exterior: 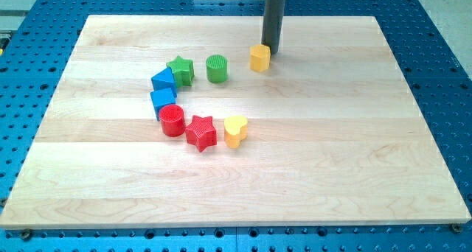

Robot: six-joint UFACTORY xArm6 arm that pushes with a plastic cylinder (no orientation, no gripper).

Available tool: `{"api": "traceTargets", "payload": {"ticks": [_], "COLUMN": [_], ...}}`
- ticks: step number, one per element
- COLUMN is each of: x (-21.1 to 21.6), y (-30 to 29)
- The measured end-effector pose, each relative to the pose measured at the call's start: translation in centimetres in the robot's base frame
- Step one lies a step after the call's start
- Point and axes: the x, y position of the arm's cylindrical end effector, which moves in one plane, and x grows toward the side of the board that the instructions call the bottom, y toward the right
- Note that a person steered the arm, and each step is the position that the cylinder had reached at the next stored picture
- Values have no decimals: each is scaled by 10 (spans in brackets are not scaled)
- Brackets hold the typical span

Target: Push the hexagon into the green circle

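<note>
The yellow hexagon block (259, 57) sits on the wooden board near the view's top centre. The green circle block (216, 68) stands to its left, a small gap apart. My tip (271, 52) is the lower end of the dark rod, right against the hexagon's upper right side. Whether it touches the hexagon I cannot tell.
A green star (181, 70) sits left of the green circle. Two blue blocks (163, 80) (162, 99), a red circle (172, 121), a red star (200, 131) and a yellow heart (235, 130) curve below. The wooden board (354, 156) lies on a blue perforated table.
</note>
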Motion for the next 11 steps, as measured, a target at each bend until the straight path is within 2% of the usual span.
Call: {"api": "traceTargets", "payload": {"ticks": [1,2,4,5,6,7,8,9,10,11], "x": [6,40,41,47,43,35,35,47,72,74], "y": [-13,12,50,46,7,-5,1,50,59,21]}}
